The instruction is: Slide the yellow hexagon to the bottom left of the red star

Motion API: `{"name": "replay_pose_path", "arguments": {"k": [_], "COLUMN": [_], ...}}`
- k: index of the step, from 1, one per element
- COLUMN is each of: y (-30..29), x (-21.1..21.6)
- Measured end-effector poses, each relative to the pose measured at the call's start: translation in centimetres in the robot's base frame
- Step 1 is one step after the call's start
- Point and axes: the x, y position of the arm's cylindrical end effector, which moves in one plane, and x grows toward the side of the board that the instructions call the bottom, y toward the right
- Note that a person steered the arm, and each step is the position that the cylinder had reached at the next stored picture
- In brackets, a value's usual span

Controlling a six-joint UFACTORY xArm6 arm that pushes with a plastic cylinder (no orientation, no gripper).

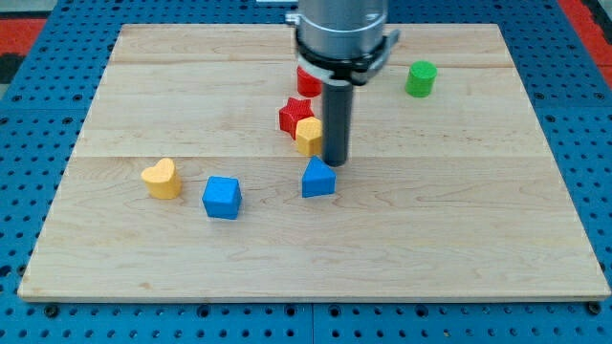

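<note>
Seven blocks on board: two yellow, two blue, two red, plus one green, so seven in all.
Yellow hexagon point(308, 136): touching the red star point(295, 116), at about its 5 o'clock, so lower right, not yet lower left.
My tip point(335, 162): bare rod with no jaws, grasping nothing; just beside the hexagon at its 4 o'clock, with the blue wedge-like block point(318, 179) close at 7 o'clock from the tip.
Risk one: I judge a push toward 9 o'clock may drag the star along, since the two touch.
Risk two: a glancing contact could spin the hexagon toward 6 o'clock into the blue wedge-like block.
Others: yellow heart point(162, 178), blue cube point(222, 197), green cylinder point(420, 78), second red block point(308, 81) half hidden behind the arm.
</note>
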Motion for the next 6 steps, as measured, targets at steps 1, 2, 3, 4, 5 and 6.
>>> {"name": "replay_pose_path", "arguments": {"k": [1,2,3,4,5,6], "y": [3.5,2.6,-2.4,-5.0,-2.2,2.8], "x": [-1.3,-5.8,-5.2,-1.5,-1.3,-3.1]}}
